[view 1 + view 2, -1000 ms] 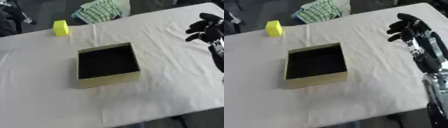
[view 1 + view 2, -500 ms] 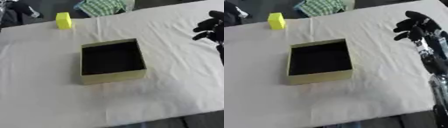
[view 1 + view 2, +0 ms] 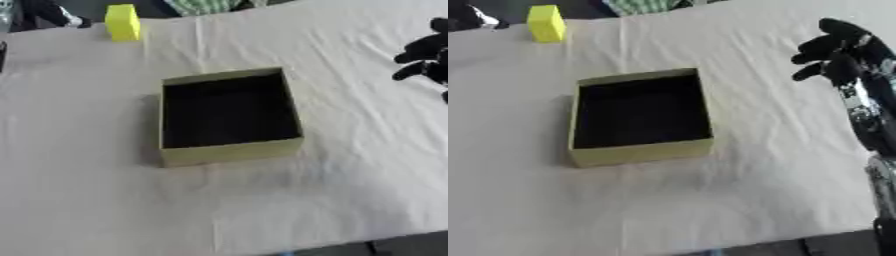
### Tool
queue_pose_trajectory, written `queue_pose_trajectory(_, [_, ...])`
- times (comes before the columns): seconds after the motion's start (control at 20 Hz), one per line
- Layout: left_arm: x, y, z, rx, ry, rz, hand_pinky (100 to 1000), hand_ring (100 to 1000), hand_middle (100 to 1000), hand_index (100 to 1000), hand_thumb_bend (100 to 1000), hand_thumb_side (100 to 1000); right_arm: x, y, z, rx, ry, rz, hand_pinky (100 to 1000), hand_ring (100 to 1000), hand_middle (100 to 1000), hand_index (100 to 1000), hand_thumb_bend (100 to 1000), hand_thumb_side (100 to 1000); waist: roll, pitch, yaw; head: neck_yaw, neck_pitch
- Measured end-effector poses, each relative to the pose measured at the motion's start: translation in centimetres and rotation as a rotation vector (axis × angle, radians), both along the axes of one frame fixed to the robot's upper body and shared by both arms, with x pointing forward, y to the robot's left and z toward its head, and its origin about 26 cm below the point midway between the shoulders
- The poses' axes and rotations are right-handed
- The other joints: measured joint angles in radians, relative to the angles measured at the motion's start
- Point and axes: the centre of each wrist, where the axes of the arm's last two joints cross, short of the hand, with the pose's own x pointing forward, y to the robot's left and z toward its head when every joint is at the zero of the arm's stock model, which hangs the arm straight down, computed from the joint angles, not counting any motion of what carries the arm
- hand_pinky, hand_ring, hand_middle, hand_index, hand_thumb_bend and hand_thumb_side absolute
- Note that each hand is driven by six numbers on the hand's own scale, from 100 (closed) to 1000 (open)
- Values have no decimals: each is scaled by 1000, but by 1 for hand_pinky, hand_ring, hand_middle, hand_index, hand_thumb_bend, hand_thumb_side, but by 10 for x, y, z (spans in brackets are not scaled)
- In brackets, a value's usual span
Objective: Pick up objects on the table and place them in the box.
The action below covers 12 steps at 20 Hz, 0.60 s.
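One open box (image 3: pixel 229 152) and a yellow block (image 3: pixel 122 22) sit well apart on the white-clothed table (image 3: pixel 79 190); the right hand (image 3: pixel 838 50) hovers with curled fingers, holding nothing.

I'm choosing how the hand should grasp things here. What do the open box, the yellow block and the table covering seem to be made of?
The rectangular olive-yellow open box looks like matte cardboard: thin, flat walls, dark inside. The small bright yellow block has a smooth, even colour, perhaps plastic or foam; the look leaves it open. The cream table covering seems to be cloth, creased and gently wrinkled.
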Motion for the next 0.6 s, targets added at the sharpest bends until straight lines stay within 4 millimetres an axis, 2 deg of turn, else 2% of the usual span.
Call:
queue_pose_trajectory(0.15, [-1,-1,7,4,-30,-12,814,790,808,899,695,376,0,0,2,1,-7,-2,595,703,675,893,100,669,1,11,3,0,-24])
queue_pose_trajectory(0.6, [-5,0,18,14,-66,-25,812,790,806,897,689,361,0,2,4,1,-17,-3,594,702,674,893,100,677,13,46,-12,-10,-122])
